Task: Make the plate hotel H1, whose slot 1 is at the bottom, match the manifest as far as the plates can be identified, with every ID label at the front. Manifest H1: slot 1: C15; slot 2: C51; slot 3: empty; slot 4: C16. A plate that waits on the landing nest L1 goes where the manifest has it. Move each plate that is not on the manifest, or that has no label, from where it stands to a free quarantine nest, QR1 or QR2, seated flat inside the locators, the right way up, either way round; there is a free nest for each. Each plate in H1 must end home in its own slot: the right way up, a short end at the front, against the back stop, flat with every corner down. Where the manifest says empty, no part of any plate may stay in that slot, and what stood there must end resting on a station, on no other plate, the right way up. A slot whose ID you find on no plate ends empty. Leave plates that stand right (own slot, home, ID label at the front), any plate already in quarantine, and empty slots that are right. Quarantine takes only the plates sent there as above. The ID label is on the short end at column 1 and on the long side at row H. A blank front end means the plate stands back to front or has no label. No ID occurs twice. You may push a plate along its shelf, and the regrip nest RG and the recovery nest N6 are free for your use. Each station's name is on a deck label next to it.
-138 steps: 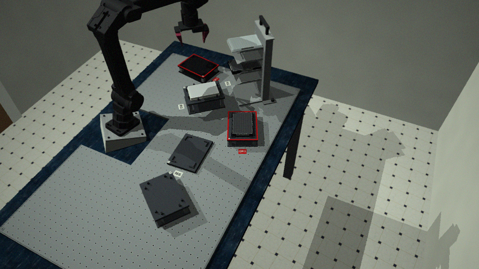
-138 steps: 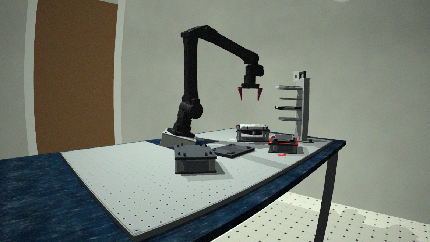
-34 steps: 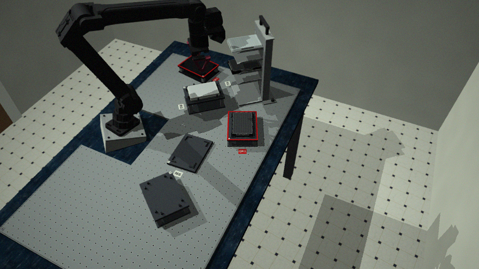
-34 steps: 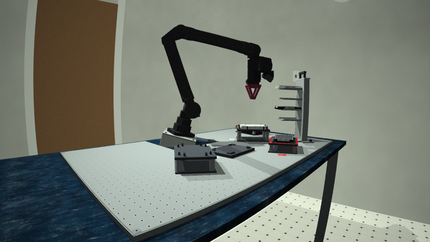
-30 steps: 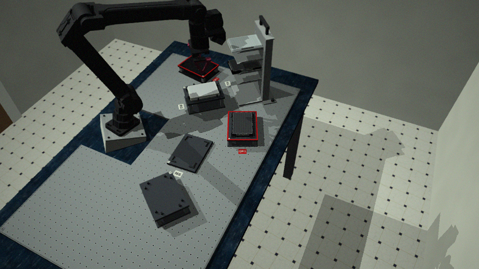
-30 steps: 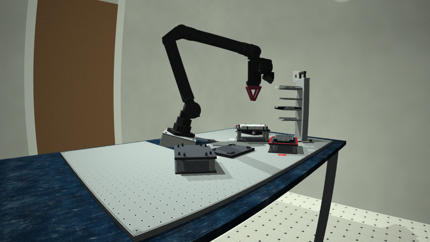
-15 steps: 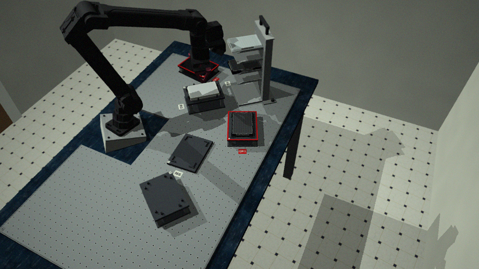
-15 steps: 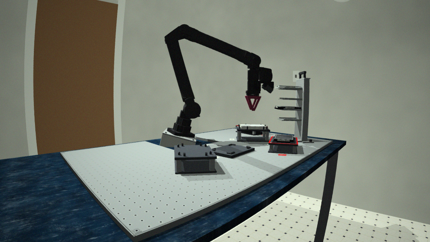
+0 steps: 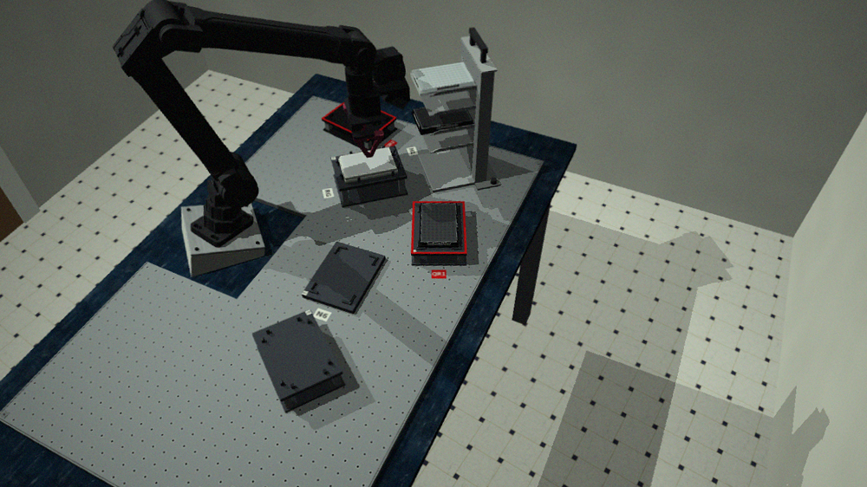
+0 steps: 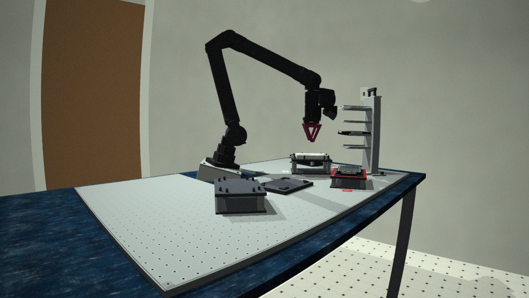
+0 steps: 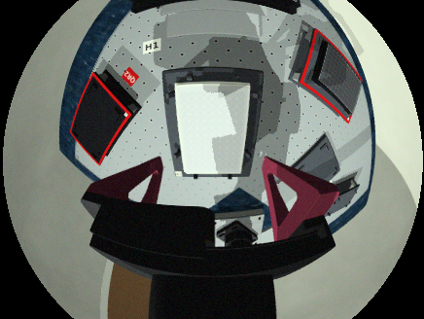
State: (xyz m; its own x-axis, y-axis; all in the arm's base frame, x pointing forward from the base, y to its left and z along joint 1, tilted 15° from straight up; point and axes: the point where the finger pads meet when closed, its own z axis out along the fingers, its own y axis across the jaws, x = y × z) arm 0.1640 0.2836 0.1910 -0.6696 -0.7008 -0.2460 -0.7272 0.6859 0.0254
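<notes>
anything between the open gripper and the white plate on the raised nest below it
No. In the exterior view the open gripper hangs above the white plate with only air between; the wrist view shows the plate unobstructed between the fingers.

The deck plate (image 10: 155, 237) looks like matt grey metal, smooth, dotted with a grid of little holes. Under it the table top (image 10: 40, 244) has a mottled dark blue finish, kinda like stained wood or laminate, can't tell which. The arm (image 10: 259, 51) above the plate is plain black with a dull satin look, and its fingers are matt maroon, plastic-looking. Nests on the plate, like the raised block (image 10: 238, 196), are flat dark grey. The white plate (image 11: 212, 128) looks smooth and pale, slightly shiny.
</notes>
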